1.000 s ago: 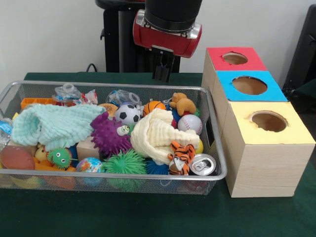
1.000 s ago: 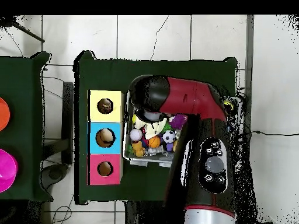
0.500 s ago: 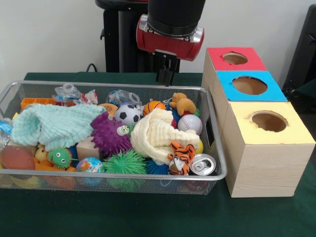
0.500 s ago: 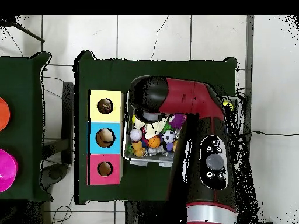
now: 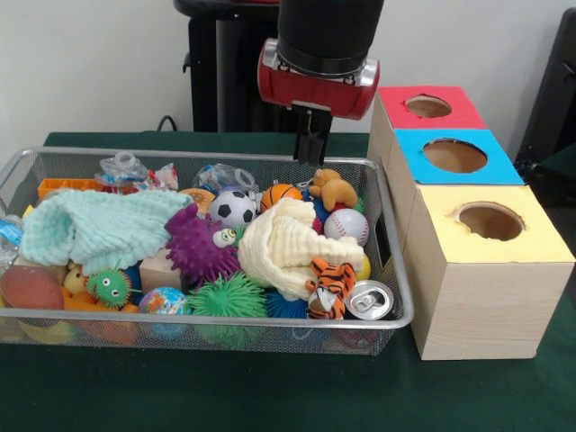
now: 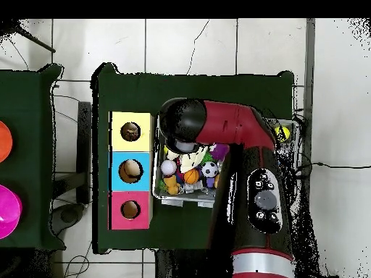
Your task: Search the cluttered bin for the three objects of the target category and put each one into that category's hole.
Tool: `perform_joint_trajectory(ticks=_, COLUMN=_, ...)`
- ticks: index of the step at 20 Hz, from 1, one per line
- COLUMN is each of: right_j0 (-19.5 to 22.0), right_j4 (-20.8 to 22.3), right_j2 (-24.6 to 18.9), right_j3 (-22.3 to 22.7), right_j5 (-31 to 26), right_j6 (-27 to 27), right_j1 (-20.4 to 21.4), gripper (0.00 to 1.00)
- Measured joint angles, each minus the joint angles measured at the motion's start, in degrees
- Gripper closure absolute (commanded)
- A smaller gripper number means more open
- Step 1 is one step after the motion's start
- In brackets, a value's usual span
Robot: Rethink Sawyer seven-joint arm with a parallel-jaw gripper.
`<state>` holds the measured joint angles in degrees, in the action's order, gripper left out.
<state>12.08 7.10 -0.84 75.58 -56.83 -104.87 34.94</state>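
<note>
A wire mesh bin [image 5: 389, 236] is packed with toys. At its far right lie a soccer ball [image 5: 232, 208], a small basketball [image 5: 280, 193], a baseball [image 5: 346, 225] and a brown teddy [image 5: 334, 189]. My gripper [image 5: 312, 149] hangs well above the bin, over the cream cloth's side, shut and holding nothing. Three boxes stand in a row beside the bin, with a red hole [image 5: 428, 106], a blue hole [image 5: 454, 155] and a yellow hole [image 5: 489, 220]. In the overhead view the arm [image 6: 232, 134] covers most of the bin; the baseball [image 6: 168, 167], basketball [image 6: 190, 176] and soccer ball [image 6: 209, 169] show.
Also in the bin: a cream cloth [image 5: 286, 243], a mint cloth [image 5: 99, 225], a purple spiky toy [image 5: 198, 245], a green spiky ball [image 5: 227, 297], a tiger toy [image 5: 328, 286] and a can [image 5: 369, 300]. Green cloth [image 5: 270, 396] covers the table.
The gripper has shifted slightly right in the front view, and a little lower. The toys have not moved.
</note>
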Motion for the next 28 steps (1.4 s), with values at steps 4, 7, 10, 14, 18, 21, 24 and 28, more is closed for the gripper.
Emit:
perform_joint_trajectory(ticks=4, right_j0=0.17, right_j4=0.18, right_j2=-0.05, right_j3=1.50, right_j5=1.69, right_j6=0.00, right_j1=0.05, gripper=1.00)
perform_joint_trajectory(ticks=7, right_j0=0.28, right_j4=0.21, right_j2=-0.08, right_j3=2.38, right_j5=2.28, right_j6=0.00, right_j1=0.22, gripper=1.00)
perform_joint_trajectory(ticks=10, right_j0=0.74, right_j4=0.32, right_j2=-0.25, right_j3=4.24, right_j5=2.92, right_j6=0.00, right_j1=1.00, gripper=1.00)
perform_joint_trajectory(ticks=14, right_j0=1.50, right_j4=0.41, right_j2=-0.39, right_j3=5.97, right_j5=3.42, right_j6=0.00, right_j1=1.90, gripper=1.00)
perform_joint_trajectory(ticks=18, right_j0=2.68, right_j4=0.53, right_j2=-0.76, right_j3=7.56, right_j5=3.52, right_j6=0.00, right_j1=2.84, gripper=1.00)
perform_joint_trajectory(ticks=21, right_j0=3.32, right_j4=0.55, right_j2=-1.07, right_j3=8.17, right_j5=3.53, right_j6=0.00, right_j1=3.08, gripper=1.00)
perform_joint_trajectory(ticks=24, right_j0=4.43, right_j4=0.73, right_j2=-1.74, right_j3=8.58, right_j5=3.53, right_j6=0.00, right_j1=3.39, gripper=1.00)
perform_joint_trajectory(ticks=28, right_j0=5.35, right_j4=0.80, right_j2=-2.31, right_j3=8.80, right_j5=3.69, right_j6=0.00, right_j1=3.76, gripper=1.00)
